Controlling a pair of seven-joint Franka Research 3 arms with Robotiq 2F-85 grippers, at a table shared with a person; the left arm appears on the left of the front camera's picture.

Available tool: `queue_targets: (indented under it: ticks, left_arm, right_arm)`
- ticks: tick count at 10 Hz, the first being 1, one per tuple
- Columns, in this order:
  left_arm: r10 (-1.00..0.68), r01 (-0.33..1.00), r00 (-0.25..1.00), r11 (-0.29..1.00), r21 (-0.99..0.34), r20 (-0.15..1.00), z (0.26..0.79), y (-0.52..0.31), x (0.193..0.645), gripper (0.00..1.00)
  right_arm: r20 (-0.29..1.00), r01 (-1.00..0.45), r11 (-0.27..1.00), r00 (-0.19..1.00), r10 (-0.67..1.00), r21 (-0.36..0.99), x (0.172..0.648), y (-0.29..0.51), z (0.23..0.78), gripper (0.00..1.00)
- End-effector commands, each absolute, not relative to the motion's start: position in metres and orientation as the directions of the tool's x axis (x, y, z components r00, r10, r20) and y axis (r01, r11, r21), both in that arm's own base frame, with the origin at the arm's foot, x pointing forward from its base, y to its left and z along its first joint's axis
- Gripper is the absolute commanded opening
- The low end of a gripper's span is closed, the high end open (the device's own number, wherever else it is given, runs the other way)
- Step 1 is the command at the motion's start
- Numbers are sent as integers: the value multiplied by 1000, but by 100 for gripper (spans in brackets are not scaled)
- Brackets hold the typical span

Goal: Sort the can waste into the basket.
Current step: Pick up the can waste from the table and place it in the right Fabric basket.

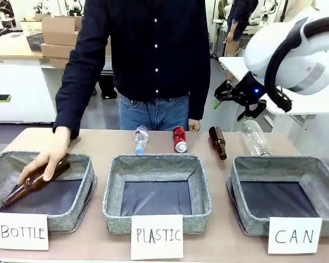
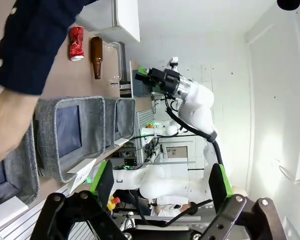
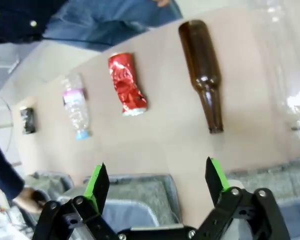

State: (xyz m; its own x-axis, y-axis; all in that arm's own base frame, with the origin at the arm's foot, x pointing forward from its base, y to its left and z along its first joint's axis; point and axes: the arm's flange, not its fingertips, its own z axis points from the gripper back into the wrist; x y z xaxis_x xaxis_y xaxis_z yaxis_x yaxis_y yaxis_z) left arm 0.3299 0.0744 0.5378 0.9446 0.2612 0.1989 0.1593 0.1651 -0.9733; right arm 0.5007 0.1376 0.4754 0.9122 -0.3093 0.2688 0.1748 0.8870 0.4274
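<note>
Bottle (image 1: 30,188) and hand (image 1: 48,158) are resting in BOTTLE basket (image 1: 83,164); CAN basket (image 1: 247,164) (third of three) is sitting at the table's (image 1: 219,183) near-right corner; one can (image 1: 179,139) is lying mid far edge; left gripper (image 2: 157,176) and right gripper (image 3: 155,172) are gaping.

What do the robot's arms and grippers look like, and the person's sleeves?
The right arm is glossy white and rounded, with a black cable. The left gripper and right gripper are black with green pads. The person's long sleeve is dark navy.
</note>
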Motion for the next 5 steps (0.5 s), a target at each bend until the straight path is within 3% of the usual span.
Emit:
queue_targets:
  ticks: [1, 5]
  left_arm:
    - [259, 187, 940, 148, -971, 221, 539, 74, 330, 100]
    - [259, 187, 940, 148, -971, 221, 539, 74, 330, 100]
  right_arm:
    - [271, 38, 940, 953, -137, 340, 579, 170, 455, 100]
    - [147, -56, 989, 988, 35, 138, 650, 252, 383, 100]
